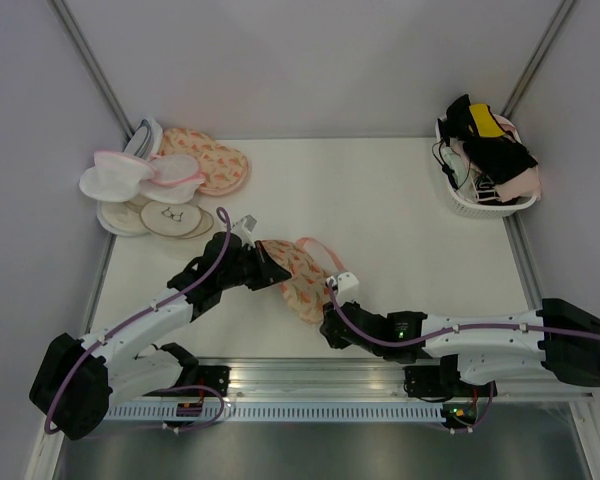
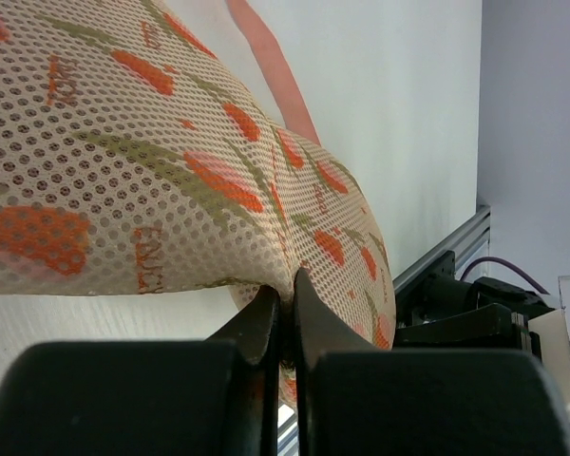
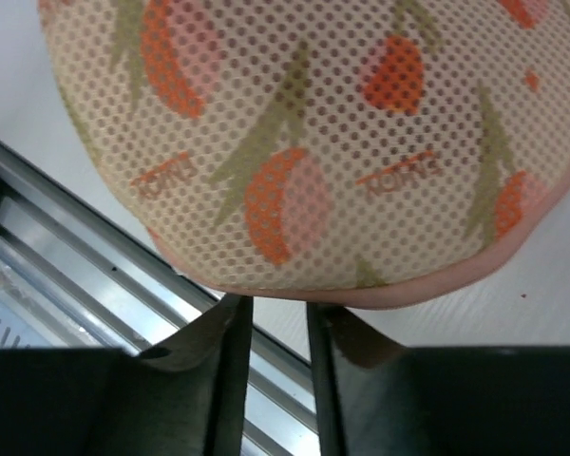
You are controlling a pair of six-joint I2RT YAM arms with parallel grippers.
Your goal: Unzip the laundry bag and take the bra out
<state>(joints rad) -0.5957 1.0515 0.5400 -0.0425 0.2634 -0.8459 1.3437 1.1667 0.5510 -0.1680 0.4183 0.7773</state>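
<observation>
The laundry bag [image 1: 298, 272] lies near-centre on the tabletop [image 1: 400, 220], long axis far-left to near-right. Your left gripper [image 2: 285, 293] has its jaws pinched on the mesh; your right gripper [image 3: 278, 313], jaws narrowly parted and empty, sits at the bag's near end

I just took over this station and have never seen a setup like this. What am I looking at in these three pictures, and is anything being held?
A left arm and a right arm are bolted at the near edge of a white table. The overhead picture looks down from behind them. The other two come from a camera on each wrist, looking past the fingers. The left gripper is shut, pinching the mesh of the printed laundry bag mid-table. The right gripper is slightly open at the bag's pink edge, holding nothing. Far left lie white pouches and a second printed bag; far right, a basket of garments. No bra is visible.
</observation>
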